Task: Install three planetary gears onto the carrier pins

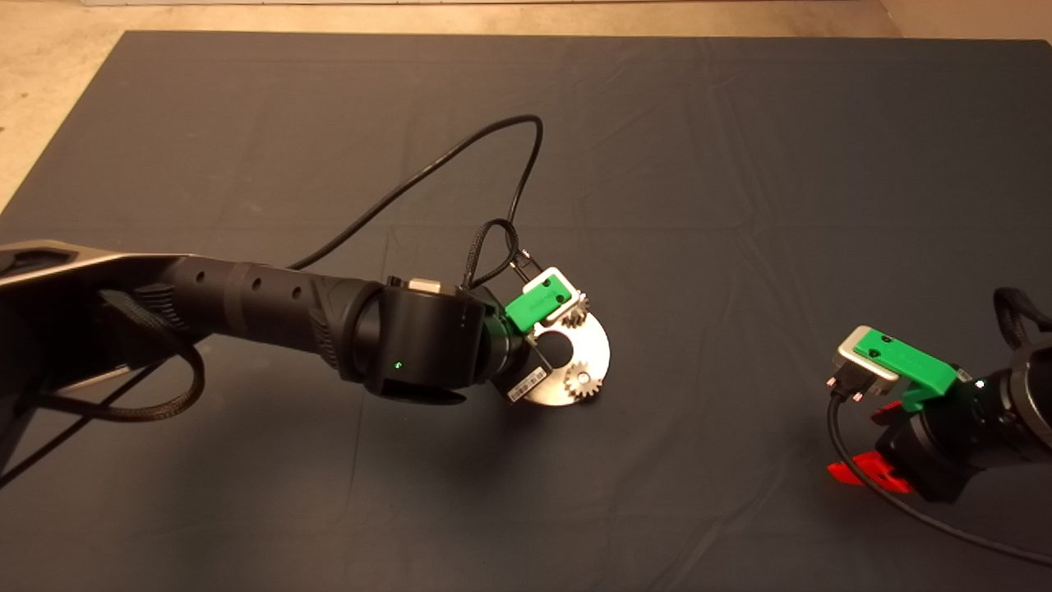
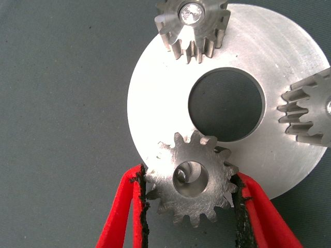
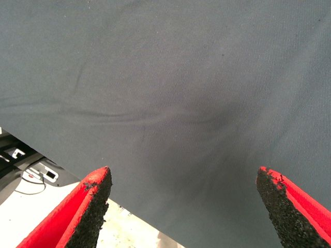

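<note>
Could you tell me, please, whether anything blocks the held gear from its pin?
Nothing visible does: the left claw holds the third gear over its pin, seen through its hole; the other gears are apart.

Two planetary gears (image 2: 192, 27) sit on carrier pins (image 2: 191, 12); third gear (image 2: 191, 178), apparently tilted, over the disc (image 2: 155, 113) edge.

A creased dark mat (image 1: 699, 164) is spread over the desk, and pale floor (image 1: 49, 49) is seen beyond its edge.

Two gears (image 2: 192, 26) sit on the disc (image 2: 155, 93); a third (image 2: 190, 178) overlaps its edge.
</note>
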Motion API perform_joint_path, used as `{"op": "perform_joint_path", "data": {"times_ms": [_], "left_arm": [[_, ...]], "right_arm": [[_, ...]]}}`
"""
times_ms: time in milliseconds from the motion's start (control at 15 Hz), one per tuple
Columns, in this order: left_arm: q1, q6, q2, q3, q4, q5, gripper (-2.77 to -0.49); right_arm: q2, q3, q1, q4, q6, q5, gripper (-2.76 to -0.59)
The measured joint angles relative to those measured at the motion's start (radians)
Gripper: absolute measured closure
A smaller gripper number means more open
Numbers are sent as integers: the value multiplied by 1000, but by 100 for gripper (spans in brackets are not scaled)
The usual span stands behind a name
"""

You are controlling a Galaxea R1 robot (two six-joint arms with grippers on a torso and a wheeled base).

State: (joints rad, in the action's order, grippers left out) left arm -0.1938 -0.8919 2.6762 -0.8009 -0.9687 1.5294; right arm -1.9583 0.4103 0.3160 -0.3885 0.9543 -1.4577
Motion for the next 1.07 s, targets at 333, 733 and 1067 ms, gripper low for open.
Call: {"op": "perform_joint_path", "data": {"times_ms": [333, 733, 1067], "left_arm": [[0, 4, -12, 0, 0, -4, -78], [0, 4, -21, 0, 0, -13, -78], [0, 7, -30, 3, 2, -14, -78]], "right_arm": [[8, 0, 0, 0, 0, 0, -206], [9, 0, 0, 0, -1, 0, -206], [13, -1, 0, 0, -4, 0, -206]]}}
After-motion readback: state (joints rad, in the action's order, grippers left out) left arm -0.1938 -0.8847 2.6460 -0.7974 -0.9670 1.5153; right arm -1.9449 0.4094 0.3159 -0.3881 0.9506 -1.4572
